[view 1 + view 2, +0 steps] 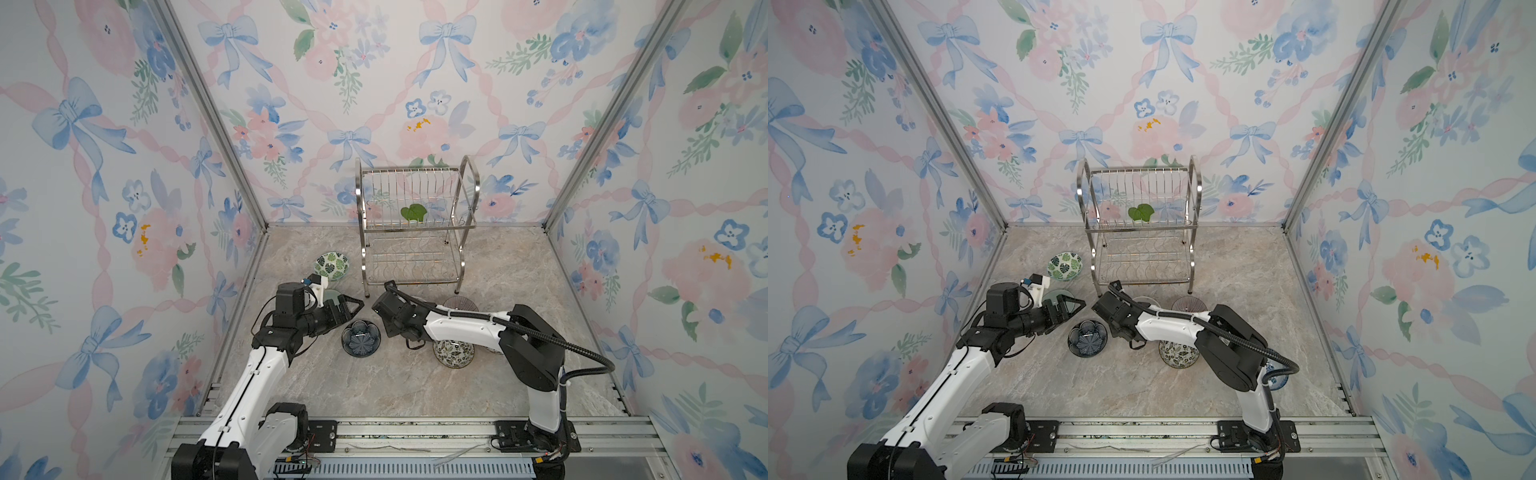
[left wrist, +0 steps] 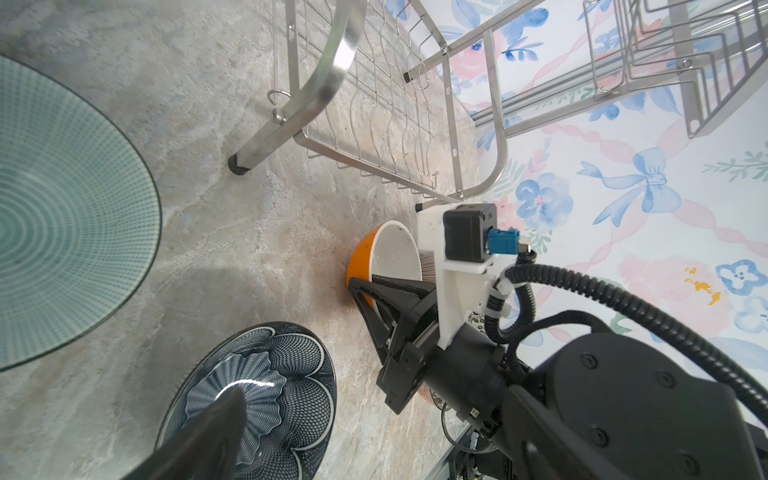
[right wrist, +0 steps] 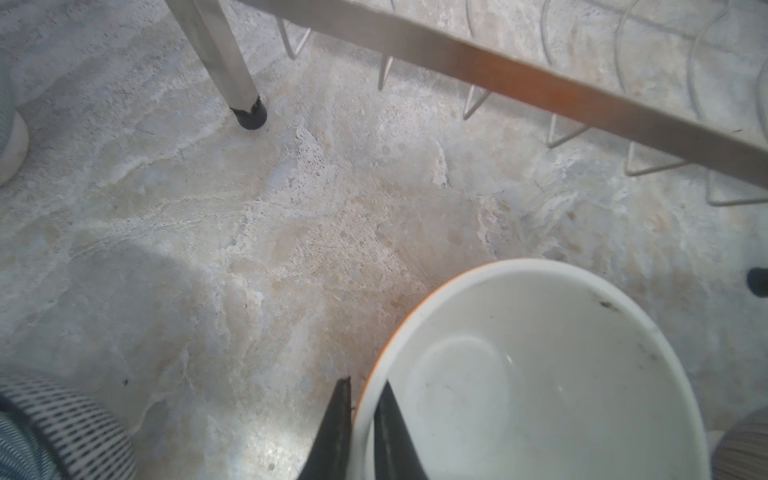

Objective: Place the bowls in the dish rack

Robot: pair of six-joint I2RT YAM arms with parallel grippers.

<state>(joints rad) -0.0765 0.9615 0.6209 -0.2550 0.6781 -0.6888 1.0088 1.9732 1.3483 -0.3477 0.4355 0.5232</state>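
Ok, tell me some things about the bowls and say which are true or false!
1. The right gripper pinches the orange-and-white bowl by its rim. True.
2. The left gripper holds the dark blue flower bowl. False: its jaws are open and empty.
3. The green-leaf bowl sits in the dish rack. False: it is on the table, beside the rack.
4. The dish rack has two tiers. True.

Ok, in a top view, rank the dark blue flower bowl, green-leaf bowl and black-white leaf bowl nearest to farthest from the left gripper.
1. Dark blue flower bowl, right beside the left gripper.
2. Green-leaf bowl, farther back.
3. Black-white leaf bowl, across on the right side.
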